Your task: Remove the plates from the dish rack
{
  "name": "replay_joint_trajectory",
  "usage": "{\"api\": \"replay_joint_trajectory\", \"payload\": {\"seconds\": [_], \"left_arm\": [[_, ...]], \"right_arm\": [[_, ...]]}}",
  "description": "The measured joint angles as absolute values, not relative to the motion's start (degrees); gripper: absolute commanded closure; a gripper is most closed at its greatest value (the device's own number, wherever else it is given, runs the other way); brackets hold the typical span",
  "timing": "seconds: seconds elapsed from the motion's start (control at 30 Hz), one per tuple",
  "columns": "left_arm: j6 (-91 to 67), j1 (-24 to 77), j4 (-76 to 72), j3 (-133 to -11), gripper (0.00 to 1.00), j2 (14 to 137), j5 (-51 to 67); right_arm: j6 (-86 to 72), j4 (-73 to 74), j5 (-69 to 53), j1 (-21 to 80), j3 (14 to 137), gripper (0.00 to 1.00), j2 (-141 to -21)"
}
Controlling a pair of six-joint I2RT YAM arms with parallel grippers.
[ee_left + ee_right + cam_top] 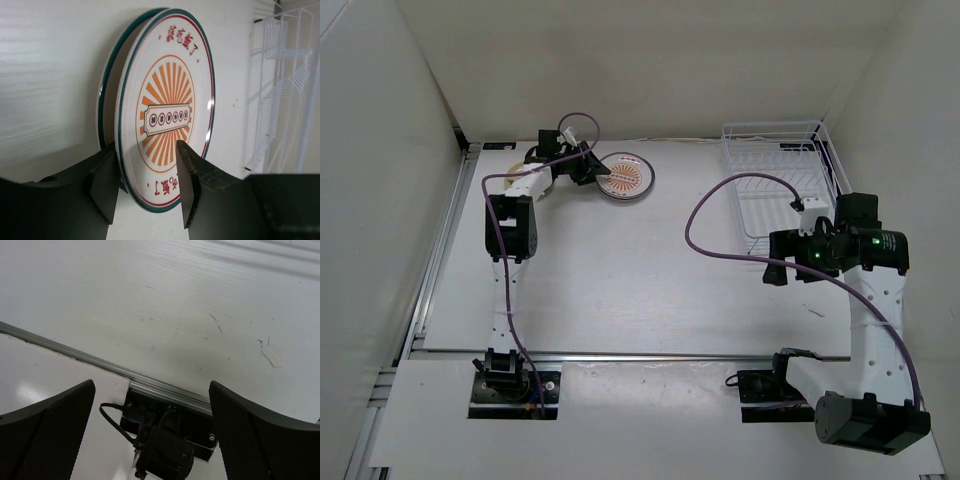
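The white plate with the orange sunburst centre [625, 178] [167, 107] lies flat at the back of the table, just left of centre, on top of a second plate whose green rim [106, 80] shows beneath it. My left gripper [594, 170] [147, 190] is open, its jaws straddling the near rim of the sunburst plate with a gap on the upper side. A cream-tan plate [518, 172] sits behind the left arm, mostly hidden. The white wire dish rack [775, 190] [280, 90] stands at the far right with no plate showing in it. My right gripper [778, 262] [152, 435] hangs open over the right side of the table, holding nothing.
White walls close in the table on the left, back and right. A metal rail [100, 362] runs along the near edge, with the right arm's base [165, 440] beside it. A purple cable [720, 240] loops out from the right arm.
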State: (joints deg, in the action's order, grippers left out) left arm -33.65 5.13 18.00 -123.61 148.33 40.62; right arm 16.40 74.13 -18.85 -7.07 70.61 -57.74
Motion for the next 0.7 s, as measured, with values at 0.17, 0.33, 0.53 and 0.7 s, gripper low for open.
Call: {"api": "replay_joint_trajectory", "payload": {"seconds": [0.17, 0.33, 0.53, 0.7], "left_arm": [[-30.8, 5.8, 18.5, -123.6, 0.40, 146.9, 34.6], [-28.0, 6.8, 19.4, -123.6, 0.39, 145.6, 29.6], [-24.3, 7.8, 20.6, -123.6, 0.39, 144.4, 23.6], [-22.0, 8.3, 21.3, -121.9, 0.39, 141.6, 17.2]], "right_arm": [[15.8, 73.4, -19.8, -7.1, 70.3, 0.01, -57.3], [15.7, 73.0, -20.0, -7.1, 69.8, 0.01, -56.7], [15.7, 72.8, -20.1, -7.1, 69.5, 0.01, -56.2], [15.6, 71.7, -19.7, -7.1, 68.9, 0.00, -55.6]]}}
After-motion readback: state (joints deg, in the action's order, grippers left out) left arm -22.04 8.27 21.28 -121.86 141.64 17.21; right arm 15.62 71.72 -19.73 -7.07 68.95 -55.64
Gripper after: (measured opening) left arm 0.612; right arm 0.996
